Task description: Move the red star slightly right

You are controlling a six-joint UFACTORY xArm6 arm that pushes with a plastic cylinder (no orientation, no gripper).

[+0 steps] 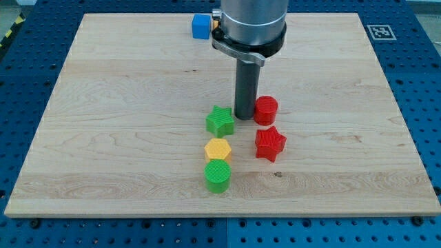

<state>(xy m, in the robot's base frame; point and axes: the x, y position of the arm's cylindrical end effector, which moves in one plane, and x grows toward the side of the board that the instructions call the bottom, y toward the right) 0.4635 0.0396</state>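
1. A wooden board (pixel 138 83) is seen lying on a blue perforated table (pixel 413 69).
2. The rod (pixel 246 86) is held upright below a grey arm housing (pixel 251 21) at the view's top centre.
3. My tip (pixel 244 116) is set on the board between the green star (pixel 220 121) and the red cylinder (pixel 266 109); it is just beside the cylinder's left side, and whether the two touch cannot be told.
4. No pincer is fitted to this arm, so no open or closed state can be told; nothing is gripped, only the bare rod is shown.
5. The red star (pixel 269 143) is found just below the red cylinder, to the lower right of my tip and apart from it.
6. A yellow hexagon (pixel 217 149) is placed just below the green star, and a green cylinder (pixel 218 176) just below the hexagon; the three are lined up in a column left of the red star.
7. A blue cube (pixel 200 26) is seen near the board's top edge, just left of the arm housing.
8. A black-and-white marker (pixel 380 31) is fixed at the board's top right corner.
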